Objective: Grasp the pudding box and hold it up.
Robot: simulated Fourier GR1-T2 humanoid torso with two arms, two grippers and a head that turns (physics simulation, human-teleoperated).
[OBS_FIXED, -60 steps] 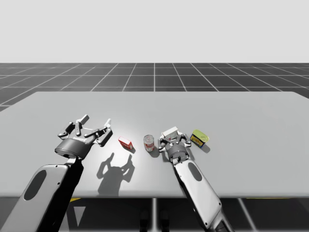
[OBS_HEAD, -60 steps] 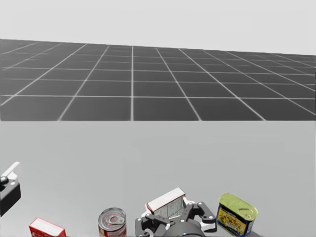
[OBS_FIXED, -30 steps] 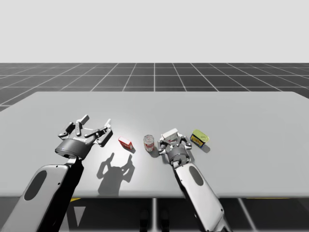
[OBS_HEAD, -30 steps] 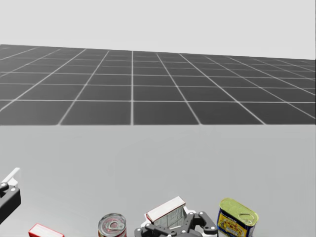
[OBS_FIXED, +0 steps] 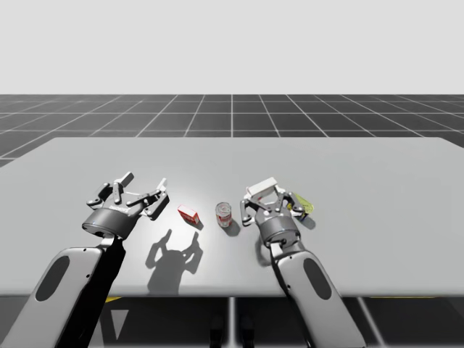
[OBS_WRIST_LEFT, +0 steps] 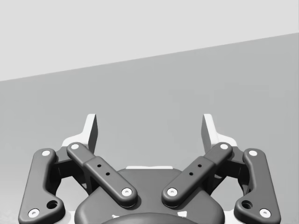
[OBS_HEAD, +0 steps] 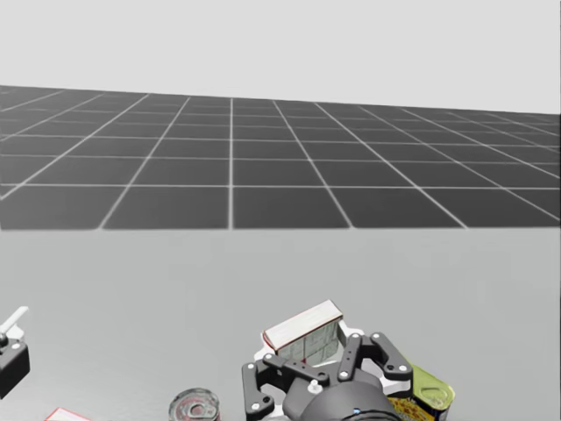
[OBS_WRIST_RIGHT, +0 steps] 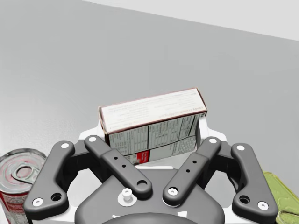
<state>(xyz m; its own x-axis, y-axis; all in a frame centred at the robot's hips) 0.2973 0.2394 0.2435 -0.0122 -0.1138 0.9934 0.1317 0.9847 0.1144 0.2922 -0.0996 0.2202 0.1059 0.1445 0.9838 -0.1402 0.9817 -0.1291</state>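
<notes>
Grey bench [OBS_FIXED: 377, 217] — right pincer [OBS_WRIST_RIGHT: 152, 128] clamps pudding box [OBS_WRIST_RIGHT: 154, 112] just above it; left pincer [OBS_WRIST_LEFT: 149, 126] spread wide, near left edge.

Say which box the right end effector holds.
The white, red-edged box, gripped by the right end effector; the small red box lies loose on the table.

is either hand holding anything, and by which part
My right hand holds the white pudding box by its two short ends. My left hand is open, holding nothing.

A red-and-white can [OBS_FIXED: 225, 214] and a yellow-green tin [OBS_FIXED: 305, 206] stand just beside the white box [OBS_FIXED: 261, 188]; open room above.
</notes>
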